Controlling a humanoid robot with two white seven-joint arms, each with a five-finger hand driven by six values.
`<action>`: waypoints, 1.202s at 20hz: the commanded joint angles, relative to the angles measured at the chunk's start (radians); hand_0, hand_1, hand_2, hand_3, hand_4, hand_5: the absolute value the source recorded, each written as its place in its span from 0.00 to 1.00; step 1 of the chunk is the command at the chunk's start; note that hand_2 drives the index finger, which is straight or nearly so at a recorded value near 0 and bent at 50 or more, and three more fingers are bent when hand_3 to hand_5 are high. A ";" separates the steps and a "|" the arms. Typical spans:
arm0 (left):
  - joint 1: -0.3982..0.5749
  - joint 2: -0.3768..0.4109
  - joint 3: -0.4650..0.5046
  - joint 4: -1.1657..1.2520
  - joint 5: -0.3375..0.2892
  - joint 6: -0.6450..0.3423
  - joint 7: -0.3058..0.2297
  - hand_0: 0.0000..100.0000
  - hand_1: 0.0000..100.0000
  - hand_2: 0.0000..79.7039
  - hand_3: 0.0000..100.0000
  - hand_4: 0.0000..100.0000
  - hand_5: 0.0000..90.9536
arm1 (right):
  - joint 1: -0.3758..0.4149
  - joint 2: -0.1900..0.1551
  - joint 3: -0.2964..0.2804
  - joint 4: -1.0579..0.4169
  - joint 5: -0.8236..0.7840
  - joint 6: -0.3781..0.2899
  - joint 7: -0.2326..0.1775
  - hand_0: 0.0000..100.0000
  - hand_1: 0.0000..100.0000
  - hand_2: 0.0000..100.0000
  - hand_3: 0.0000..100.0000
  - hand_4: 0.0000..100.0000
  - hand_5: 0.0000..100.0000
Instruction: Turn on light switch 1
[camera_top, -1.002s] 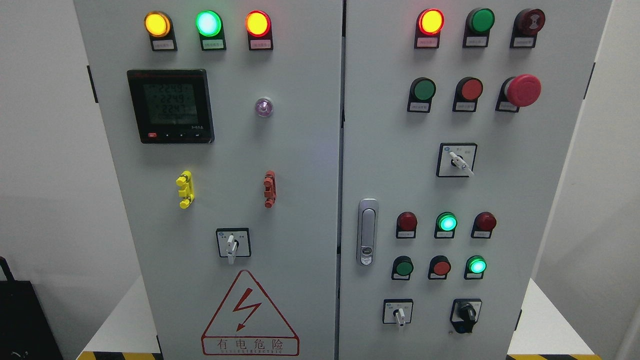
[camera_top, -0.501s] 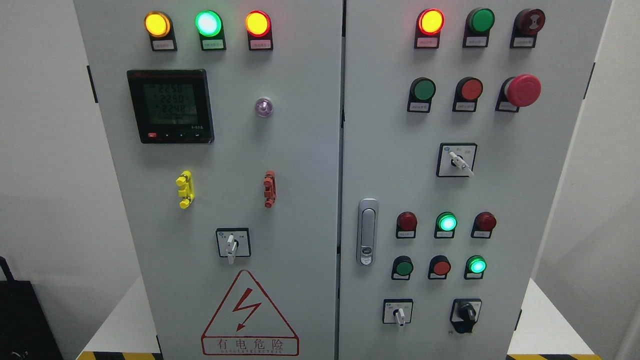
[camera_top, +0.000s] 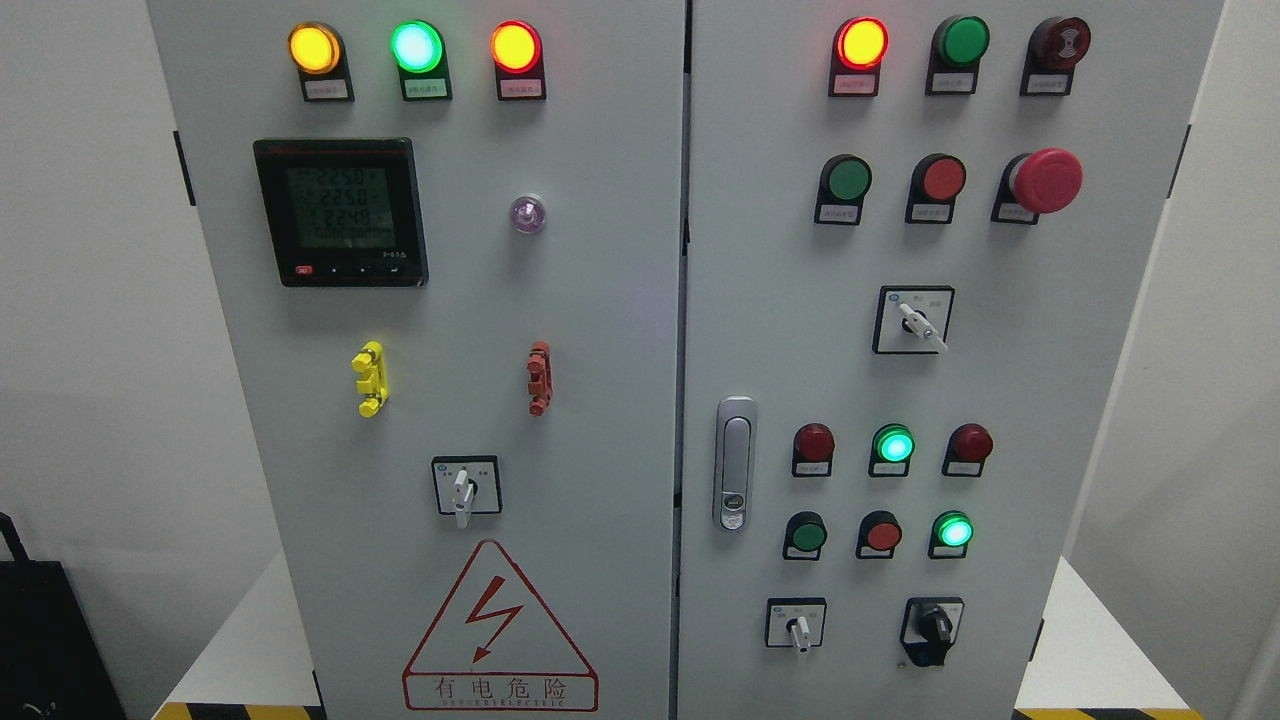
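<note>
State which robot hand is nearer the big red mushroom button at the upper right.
Neither can be named: no hand or arm shows in the head view, so their distance from the red mushroom button cannot be judged.

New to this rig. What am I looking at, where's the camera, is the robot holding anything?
The one picture comes from a camera on a humanoid robot's head, facing a grey two-door electrical cabinet. No robot hand is in view, so nothing is held.

Left door: three lit lamps at the top, yellow, green and red, a digital meter, a white rotary switch and a high-voltage warning sign.

Right door: a lit red lamp, a red mushroom stop button, more buttons and rotary switches, and a door handle.

The labels are too small to read, so I cannot tell which one is switch 1.
</note>
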 joint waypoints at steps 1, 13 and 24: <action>0.009 0.027 0.018 -0.457 0.001 -0.021 -0.001 0.41 0.41 0.14 0.29 0.45 0.11 | 0.000 0.000 0.000 0.000 0.000 0.000 0.000 0.00 0.00 0.00 0.00 0.00 0.00; -0.002 0.058 0.001 -0.614 0.010 -0.082 0.000 0.41 0.53 0.37 0.54 0.69 0.56 | 0.000 0.000 0.000 0.000 0.000 0.000 0.000 0.00 0.00 0.00 0.00 0.00 0.00; -0.050 0.055 -0.019 -0.675 -0.006 -0.072 0.008 0.42 0.54 0.42 0.59 0.73 0.63 | 0.000 0.000 0.000 0.000 0.000 0.000 0.000 0.00 0.00 0.00 0.00 0.00 0.00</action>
